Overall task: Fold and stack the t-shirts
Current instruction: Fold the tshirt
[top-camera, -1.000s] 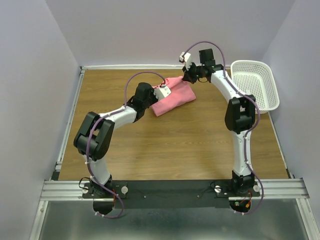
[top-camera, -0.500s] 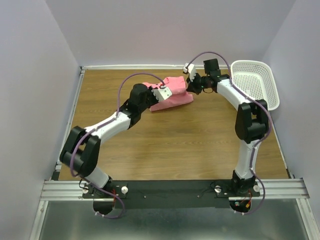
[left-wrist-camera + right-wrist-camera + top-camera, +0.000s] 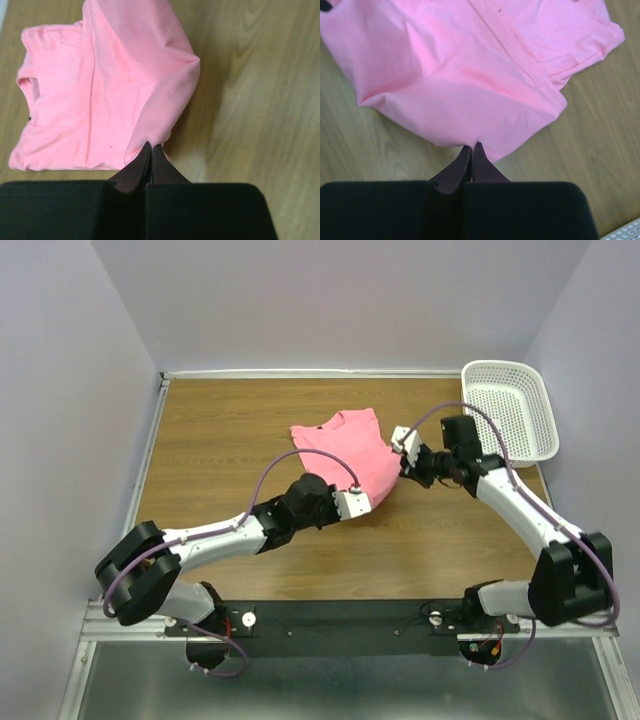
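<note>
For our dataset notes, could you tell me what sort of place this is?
Probably a lab test cell: plain walls box in a wooden table, left arm and right arm bolted to a metal rail.

Lab test cell: plain walls (image 3: pixel 330 300) enclose a wooden table (image 3: pixel 220 440).

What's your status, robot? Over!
Both jaws shut on shirt, near edge. Shirt stretched out on table. Basket far right, nothing blocking. Over.
</note>
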Available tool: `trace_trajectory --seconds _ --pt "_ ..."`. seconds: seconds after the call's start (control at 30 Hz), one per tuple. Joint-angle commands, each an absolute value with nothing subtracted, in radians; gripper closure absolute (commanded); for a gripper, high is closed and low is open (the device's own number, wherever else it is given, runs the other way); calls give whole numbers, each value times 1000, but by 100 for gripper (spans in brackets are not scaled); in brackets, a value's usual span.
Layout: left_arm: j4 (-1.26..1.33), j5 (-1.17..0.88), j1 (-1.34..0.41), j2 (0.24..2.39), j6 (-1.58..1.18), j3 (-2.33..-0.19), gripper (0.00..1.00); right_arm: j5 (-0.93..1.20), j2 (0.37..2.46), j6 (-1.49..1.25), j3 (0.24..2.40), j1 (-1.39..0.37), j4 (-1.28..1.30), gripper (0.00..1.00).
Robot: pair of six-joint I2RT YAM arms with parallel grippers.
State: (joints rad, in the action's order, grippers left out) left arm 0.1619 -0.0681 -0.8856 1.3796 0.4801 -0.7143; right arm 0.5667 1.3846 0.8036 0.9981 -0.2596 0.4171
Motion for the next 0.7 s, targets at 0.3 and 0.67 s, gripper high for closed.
trace_trajectory --seconds 0.3,0.67 --pt "16 -8 -1124 1258 278 -696 100 420 986 893 774 -255 591 99" --pt "147 81 -898 1248 504 -736 100 500 1502 809 1208 -255 508 99"
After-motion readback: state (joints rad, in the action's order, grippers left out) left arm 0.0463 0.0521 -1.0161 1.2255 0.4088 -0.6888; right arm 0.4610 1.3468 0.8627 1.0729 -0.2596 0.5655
